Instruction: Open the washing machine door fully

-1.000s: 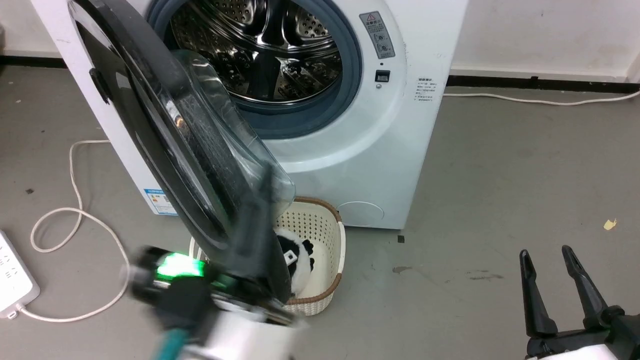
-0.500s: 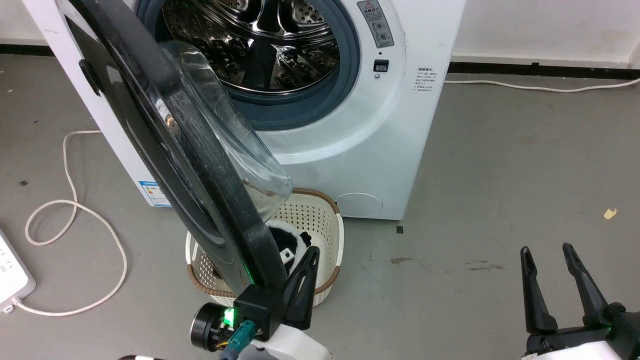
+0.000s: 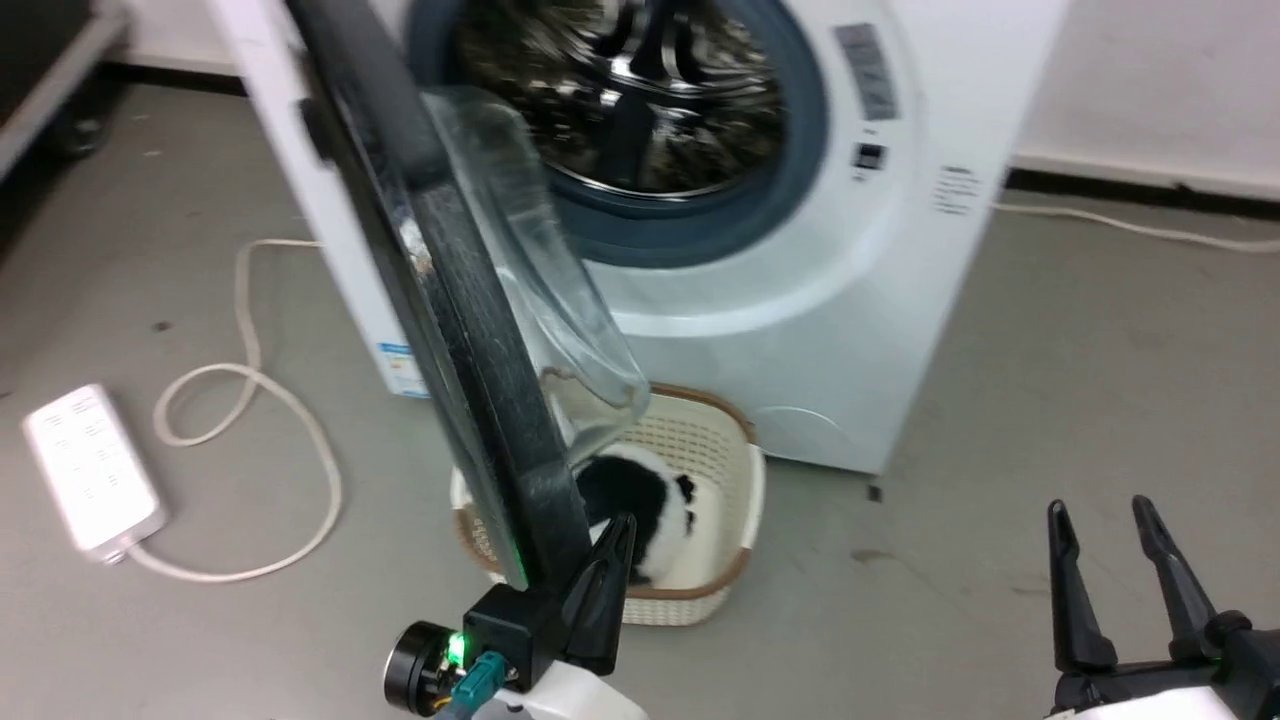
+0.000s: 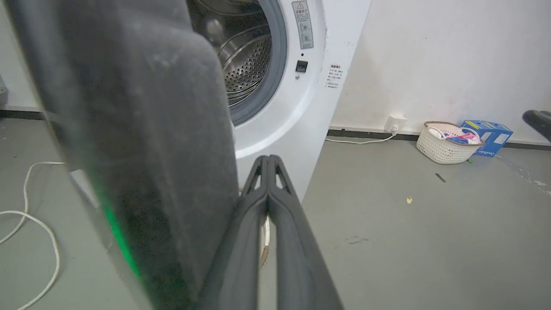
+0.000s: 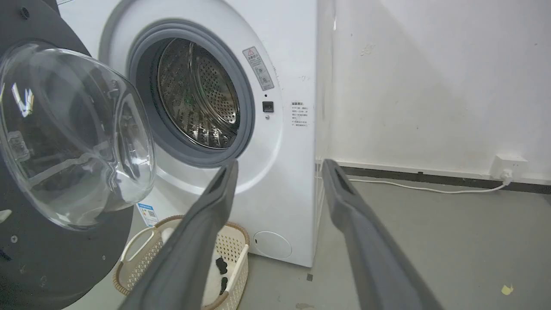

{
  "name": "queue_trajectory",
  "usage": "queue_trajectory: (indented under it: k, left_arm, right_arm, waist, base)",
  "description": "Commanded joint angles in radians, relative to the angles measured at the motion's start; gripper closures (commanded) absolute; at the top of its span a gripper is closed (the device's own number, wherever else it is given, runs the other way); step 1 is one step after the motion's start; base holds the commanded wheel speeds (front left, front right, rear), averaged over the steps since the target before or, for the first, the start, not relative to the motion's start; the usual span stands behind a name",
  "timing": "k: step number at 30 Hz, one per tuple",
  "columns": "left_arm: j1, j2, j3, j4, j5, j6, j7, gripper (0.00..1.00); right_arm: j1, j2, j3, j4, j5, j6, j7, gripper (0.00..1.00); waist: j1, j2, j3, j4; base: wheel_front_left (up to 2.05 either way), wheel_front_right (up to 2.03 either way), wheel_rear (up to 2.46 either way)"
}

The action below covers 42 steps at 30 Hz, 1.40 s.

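Labels first: the washing machine (image 3: 850,330) carries a grey warning sticker (image 4: 302,23) with a red triangle, up beyond your left claw (image 3: 621,528). There's a small block of print (image 4: 335,76) to the sticker's right and a blue label (image 3: 402,366) low on the machine behind the door. None of it is readable at this size. The blue box (image 4: 487,131) far right of the left claw, by the wall, has white lettering, also unreadable. Containers: a cream basket (image 3: 742,500) sits on the floor just ahead of the left claw's tips, at the machine's foot, with a black-and-white soft item (image 3: 640,495) in it. A second white basket (image 4: 443,148) beside the blue box holds mixed coloured bits you can't make out. Left claw is clenched, fingers pressed together with nothing between them. The washing machine door (image 3: 470,330) is swung out from the drum opening, nearly edge-on. Its black rim runs up and away just left of that claw, bottom edge down by the claw's base; touching or not, can't tell. Its clear bowl window bulges toward the claw's right, over the basket. Your right claw (image 3: 1098,512) is released, fingers spread, holding nothing, well apart to the door's right. A white power strip (image 3: 90,470) and looped cable (image 3: 300,480) lie on the floor well left of the left claw.
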Motion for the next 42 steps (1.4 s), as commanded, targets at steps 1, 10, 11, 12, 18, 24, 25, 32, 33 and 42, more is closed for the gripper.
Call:
queue_trajectory:
  k: [1,10,11,12,18,24,25,32,33,42]
  left_arm:
    - [0.011,0.018,0.017,0.006,-0.008,0.01,-0.008,1.0]
    - [0.05,0.061,0.062,-0.014,-0.027,0.037,-0.001,1.0]
    - [0.05,0.068,0.074,-0.018,-0.032,0.042,-0.001,1.0]
    - [0.05,0.076,0.088,-0.022,-0.036,0.047,-0.001,1.0]
    - [0.032,0.136,0.199,-0.035,-0.083,0.07,0.003,1.0]
    - [-0.027,0.213,0.326,-0.01,-0.149,0.073,0.017,1.0]
    - [-0.04,0.226,0.348,0.001,-0.163,0.07,0.016,1.0]
    - [-0.151,0.317,0.471,0.122,-0.246,0.038,0.016,1.0]
    - [-0.169,0.329,0.486,0.145,-0.259,0.032,0.017,1.0]
    - [-0.317,0.428,0.571,0.368,-0.318,-0.012,-0.015,1.0]
  right_arm:
    - [0.009,0.004,0.002,0.002,0.0,0.001,-0.005,0.0]
    - [0.024,0.004,0.012,0.005,0.001,0.001,-0.005,0.0]
    - [0.024,0.004,0.013,0.004,0.0,0.001,-0.005,0.0]
    - [0.024,0.004,0.014,0.003,-0.001,0.001,-0.005,0.0]
    - [0.012,0.004,0.018,-0.002,-0.018,0.001,-0.005,0.0]
    - [-0.016,0.004,0.022,-0.013,-0.061,0.001,-0.005,0.0]
    - [-0.021,0.004,0.023,-0.015,-0.069,0.001,-0.005,0.0]
    - [-0.057,-0.001,0.016,-0.03,-0.115,0.001,-0.005,0.0]
    - [-0.06,-0.004,0.014,-0.031,-0.117,0.001,-0.004,0.0]
    - [-0.086,-0.028,0.004,-0.042,-0.119,0.001,-0.002,0.0]
  waist:
    - [0.0,-0.0001,-0.022,0.056]
    - [0.0,-0.0001,-0.034,0.214]
    - [0.0,-0.0001,-0.03,0.228]
    - [0.0,-0.0001,-0.027,0.24]
    - [0.0,-0.0001,0.019,0.292]
    - [0.0,-0.0001,0.1,0.302]
    - [0.0,-0.0001,0.115,0.3]
    - [0.0,-0.0001,0.218,0.268]
    - [0.0,-0.0001,0.229,0.263]
    - [0.0,-0.0001,0.296,0.226]
  base:
    - [0.0,0.0,0.0]
    - [0.0,0.0,0.0]
    - [0.0,0.0,0.0]
    - [0.0,0.0,0.0]
    - [0.0,0.0,0.0]
    - [0.0,0.0,0.0]
    - [0.0,0.0,0.0]
    - [0.0,0.0,0.0]
    - [0.0,0.0,0.0]
    - [0.0,0.0,0.0]
